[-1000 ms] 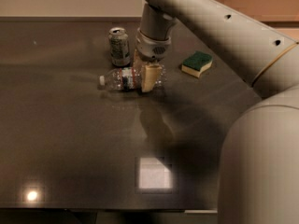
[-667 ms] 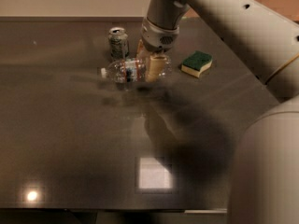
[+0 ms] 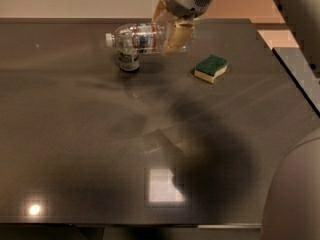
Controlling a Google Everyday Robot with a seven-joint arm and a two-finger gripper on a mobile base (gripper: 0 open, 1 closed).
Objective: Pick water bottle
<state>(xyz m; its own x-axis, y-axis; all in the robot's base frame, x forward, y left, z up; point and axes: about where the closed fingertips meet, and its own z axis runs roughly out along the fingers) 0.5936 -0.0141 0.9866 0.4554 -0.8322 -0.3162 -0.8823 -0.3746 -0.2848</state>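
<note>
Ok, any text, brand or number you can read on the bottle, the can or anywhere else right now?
Nothing can be read.
Water bottle, held sideways in the gripper with jaws shut on it: label band too blurred to read.
Can partly hidden by the bottle: print too blurred to read.
Sponge and table: no text.

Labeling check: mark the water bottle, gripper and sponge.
water bottle (image 3: 135,36), camera view, ribbed body.
gripper (image 3: 169,34), camera view, between fingertips, top centre, clamped on the bottle.
sponge (image 3: 210,64), camera view, green top.
</note>
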